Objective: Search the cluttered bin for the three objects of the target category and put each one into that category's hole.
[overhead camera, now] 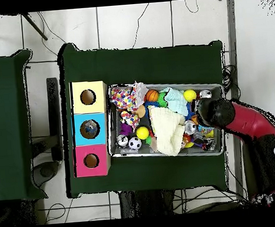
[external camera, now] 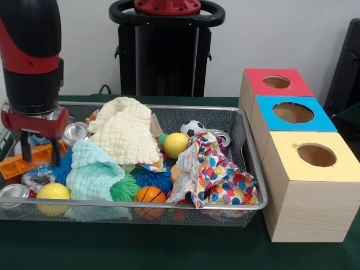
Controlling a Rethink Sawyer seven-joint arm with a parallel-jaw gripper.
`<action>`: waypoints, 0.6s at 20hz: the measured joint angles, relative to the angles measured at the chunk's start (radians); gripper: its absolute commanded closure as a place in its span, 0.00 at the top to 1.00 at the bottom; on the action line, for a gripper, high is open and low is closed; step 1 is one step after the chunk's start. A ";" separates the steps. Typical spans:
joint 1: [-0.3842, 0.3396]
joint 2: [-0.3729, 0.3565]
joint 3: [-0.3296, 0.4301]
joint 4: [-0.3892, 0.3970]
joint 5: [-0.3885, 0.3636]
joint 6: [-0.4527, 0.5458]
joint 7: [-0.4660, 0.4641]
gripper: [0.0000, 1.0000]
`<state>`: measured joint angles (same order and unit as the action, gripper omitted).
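The silver wire-mesh bin (external camera: 247, 169) is full of toys and cloths; it also shows in the overhead view (overhead camera: 216, 88). My gripper (external camera: 40, 157) hangs over the bin's left end with its two black fingers (external camera: 25, 147) spread apart, open and empty. One crinkly clear and blue packet (external camera: 36, 179) lies just below the fingers, beside a yellow ball (external camera: 53, 192). A bit of blue and white (external camera: 39, 139) shows between the fingers; I cannot tell what it is. In the overhead view the arm covers the gripper (overhead camera: 209, 114). Other packets are hidden.
An orange block (external camera: 19, 163), metal cans (external camera: 75, 133), a cream cloth (external camera: 126, 135), a mint cloth (external camera: 93, 169), a spotted cloth (external camera: 216, 174) and several balls fill the bin. Red (external camera: 275, 90), blue (external camera: 292, 121) and yellow (external camera: 315, 169) boxes with holes stand to the right.
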<state>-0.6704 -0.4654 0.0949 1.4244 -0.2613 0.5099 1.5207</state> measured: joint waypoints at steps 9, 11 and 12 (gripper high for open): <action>0.023 0.002 -0.060 -0.005 0.010 -0.008 0.006 1.00; 0.028 0.006 -0.065 -0.005 0.011 -0.019 0.006 1.00; 0.030 0.010 -0.067 -0.005 0.013 -0.027 0.006 1.00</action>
<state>-0.6407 -0.4559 0.0280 1.4193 -0.2484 0.4833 1.5269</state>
